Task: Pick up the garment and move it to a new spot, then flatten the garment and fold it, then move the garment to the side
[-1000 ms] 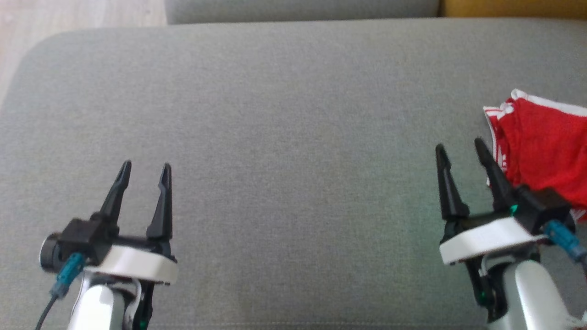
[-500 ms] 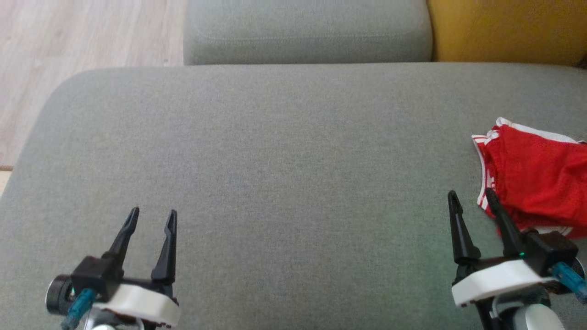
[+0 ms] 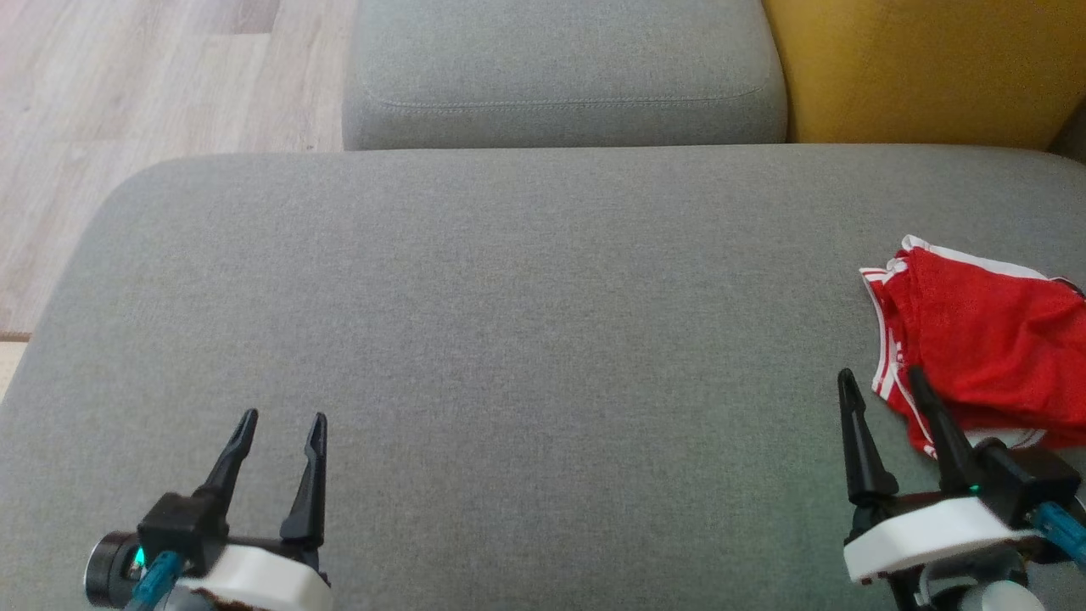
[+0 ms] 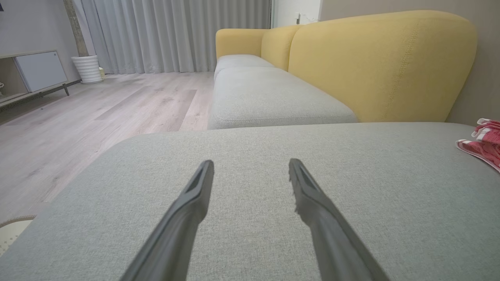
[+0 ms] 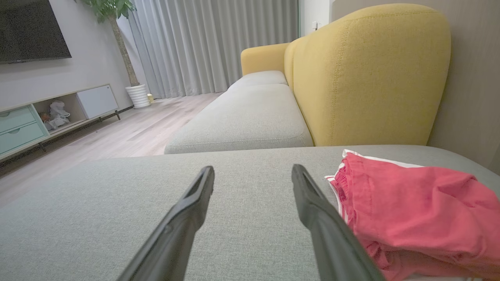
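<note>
The garment [image 3: 984, 344] is a red piece with white-striped trim, lying bunched at the right edge of the grey cushion [image 3: 543, 339]. My right gripper [image 3: 881, 380] stands open just left of it, its right finger close beside the cloth's trim, nothing between the fingers. The right wrist view has the garment [image 5: 414, 210] right beside the right finger. My left gripper [image 3: 282, 423] is open and empty at the lower left, far from the cloth. In the left wrist view the left gripper [image 4: 251, 167] hovers over bare cushion, with the garment [image 4: 482, 142] at the far right edge.
A second grey seat cushion [image 3: 560, 76] lies beyond the near one. A yellow sofa back [image 3: 916, 68] rises at the upper right. Wooden floor [image 3: 127, 102] runs along the left. A low cabinet [image 5: 54, 113] and a white pot [image 5: 137, 95] stand across the room.
The head camera has tilted up, bringing the far cushion, sofa back and floor into view. Both grippers stay open and the garment lies where it was.
</note>
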You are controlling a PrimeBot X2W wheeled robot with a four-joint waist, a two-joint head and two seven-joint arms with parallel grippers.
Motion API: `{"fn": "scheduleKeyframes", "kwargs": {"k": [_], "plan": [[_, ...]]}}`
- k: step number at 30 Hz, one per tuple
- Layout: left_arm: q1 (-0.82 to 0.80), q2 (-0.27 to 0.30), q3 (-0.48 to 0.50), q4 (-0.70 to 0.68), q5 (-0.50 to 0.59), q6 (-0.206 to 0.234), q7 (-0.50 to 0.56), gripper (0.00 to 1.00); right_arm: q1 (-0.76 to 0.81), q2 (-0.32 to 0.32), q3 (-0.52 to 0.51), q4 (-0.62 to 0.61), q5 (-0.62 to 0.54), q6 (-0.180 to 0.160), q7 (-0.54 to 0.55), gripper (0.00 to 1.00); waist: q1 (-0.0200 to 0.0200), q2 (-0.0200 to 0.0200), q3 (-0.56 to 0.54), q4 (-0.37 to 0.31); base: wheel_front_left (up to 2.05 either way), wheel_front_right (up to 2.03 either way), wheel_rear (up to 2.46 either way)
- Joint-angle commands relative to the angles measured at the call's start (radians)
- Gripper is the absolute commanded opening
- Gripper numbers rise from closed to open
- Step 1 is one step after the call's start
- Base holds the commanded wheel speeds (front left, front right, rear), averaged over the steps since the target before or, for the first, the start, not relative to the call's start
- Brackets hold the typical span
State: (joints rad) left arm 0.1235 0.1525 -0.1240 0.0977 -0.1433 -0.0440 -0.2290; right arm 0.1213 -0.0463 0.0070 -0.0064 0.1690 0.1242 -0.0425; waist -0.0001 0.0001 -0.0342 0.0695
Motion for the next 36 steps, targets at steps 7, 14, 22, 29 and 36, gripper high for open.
{"fn": "scheduleKeyframes", "kwargs": {"k": [7,14,22,29,36], "plan": [[-0.03,0.019,0.02,-0.039,0.001,0.013,0.004,1.0,-0.02,-0.004,0.013,-0.04,-0.004,0.007,0.012,1.0,0.0001,-0.0001,-0.004,-0.004,0.0,0.0,0.0],[-0.031,0.02,0.015,-0.035,-0.003,0.021,0.011,1.0,-0.015,-0.004,0.013,-0.045,-0.013,0.007,0.027,1.0,0.0001,-0.0001,-0.006,-0.01,0.0,0.0,0.0],[-0.034,0.019,0.01,-0.034,-0.007,0.032,0.011,1.0,-0.011,-0.004,0.013,-0.052,-0.025,0.007,0.038,1.0,0.0001,-0.0001,-0.01,-0.015,0.0,0.0,0.0],[-0.034,0.019,0.007,-0.032,-0.012,0.042,0.01,1.0,-0.01,-0.004,0.013,-0.053,-0.023,0.007,0.044,1.0,0.0001,-0.0001,-0.015,-0.016,0.0,0.0,0.0],[-0.034,0.021,0.001,-0.026,-0.015,0.048,0.015,1.0,-0.008,-0.004,0.017,-0.053,-0.018,0.007,0.05,1.0,0.0001,-0.0001,-0.021,-0.019,0.0,0.0,0.0]]}}
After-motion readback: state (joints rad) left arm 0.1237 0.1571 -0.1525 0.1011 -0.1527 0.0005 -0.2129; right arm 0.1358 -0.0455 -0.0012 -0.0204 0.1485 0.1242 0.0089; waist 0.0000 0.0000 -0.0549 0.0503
